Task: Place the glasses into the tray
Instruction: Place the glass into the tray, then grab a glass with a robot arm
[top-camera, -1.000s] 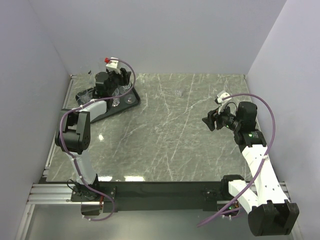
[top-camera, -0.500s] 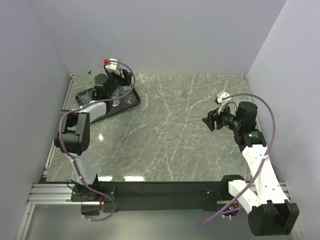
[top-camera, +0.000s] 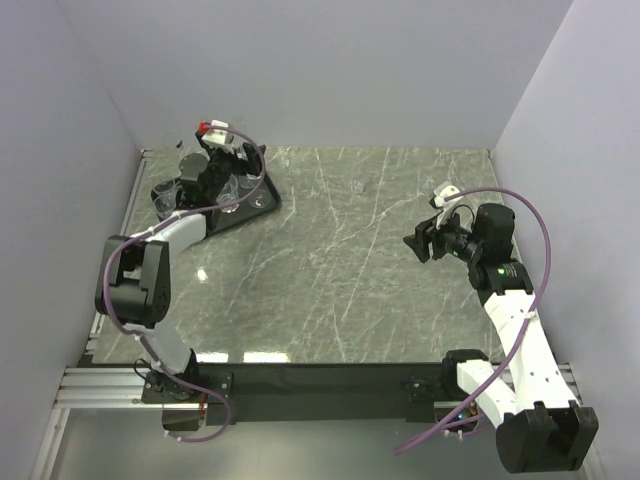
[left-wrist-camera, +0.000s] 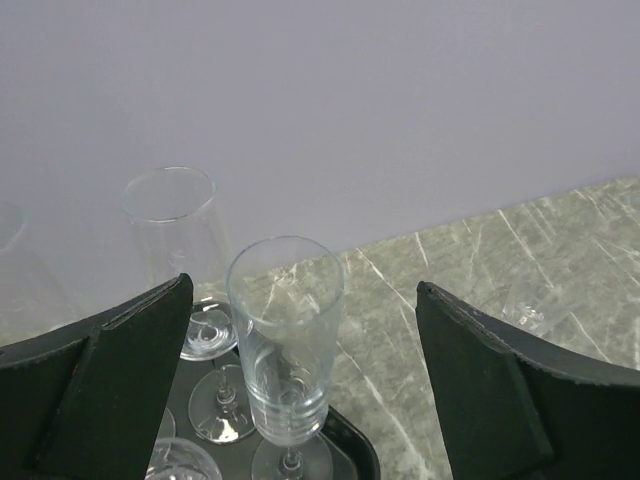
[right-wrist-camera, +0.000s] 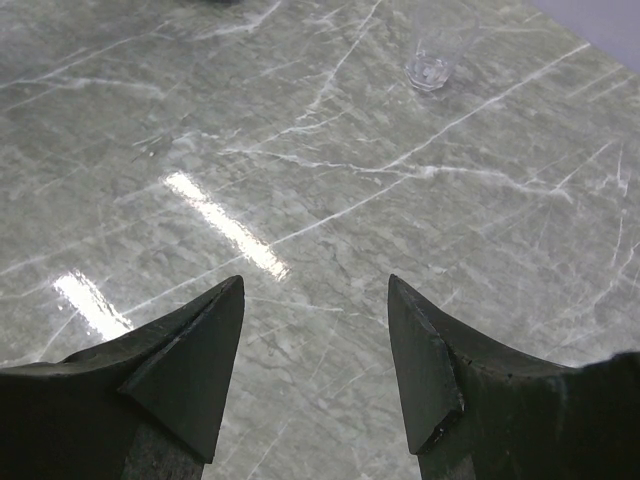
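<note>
Your tray (top-camera: 262, 203) sits at 10 o'clock on the table (top-camera: 330, 290), tight in the far-left corner. The left gripper (left-wrist-camera: 302, 290) hangs over it with jaws spread wide. A flute (left-wrist-camera: 285, 350) stands upright on the tray between the fingers with a gap on both sides, so nothing is gripped. A second flute (left-wrist-camera: 170, 225) stands at 11 o'clock from it, and more stem feet and one rim show low in the left wrist view. I'd call most glasses loaded.

What's left, as far as I can see: a lone glass (right-wrist-camera: 435, 45) on bare table at 1 o'clock, well apart from the tray. It looks like a short tumbler.

The right gripper (right-wrist-camera: 315, 285) hovers at 3 o'clock with jaws apart and nothing between them. The lone glass is at 11 o'clock from it, not close. My guess is that pick falls to your right arm.

Blind spots:
- The left arm (top-camera: 190, 215) covers much of the tray from above, so I can't count the glasses.
- The left wrist view cuts off the lower glasses.
- The lone glass is only a faint smudge from above, and the right wrist view crops its top.
</note>
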